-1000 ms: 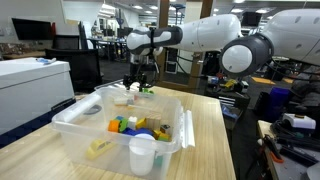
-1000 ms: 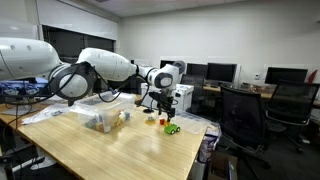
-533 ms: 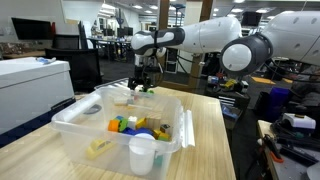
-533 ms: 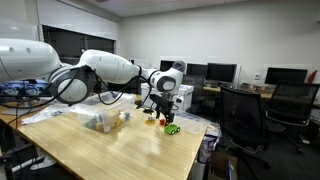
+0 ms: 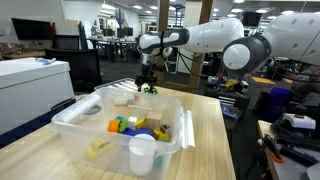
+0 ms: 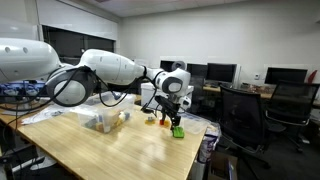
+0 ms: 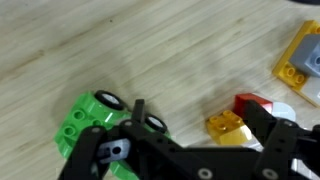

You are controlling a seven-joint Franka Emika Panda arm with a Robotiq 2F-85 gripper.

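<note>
My gripper (image 7: 200,128) stands open, low over the wooden table (image 7: 120,50), and holds nothing. A small yellow brick (image 7: 228,125) lies on the table between the two fingers, closer to the right one. A green toy car (image 7: 95,122) with black wheels sits just outside the left finger (image 7: 137,110). A red brick (image 7: 255,103) lies by the right finger. In both exterior views the gripper (image 5: 147,84) (image 6: 172,117) hangs over these toys beyond the clear bin (image 5: 70,112), with the green car (image 6: 177,130) beneath it.
A yellow and grey brick (image 7: 303,55) lies further off. The clear plastic bin (image 6: 104,121) holds several coloured blocks, and a white cup (image 5: 142,155) stands at its front corner. The table's far edge (image 6: 205,135) and an office chair (image 6: 243,115) are close by.
The arm has moved a little sideways and stayed at about the same height over the green car and bricks. Its jaws have stayed open.
</note>
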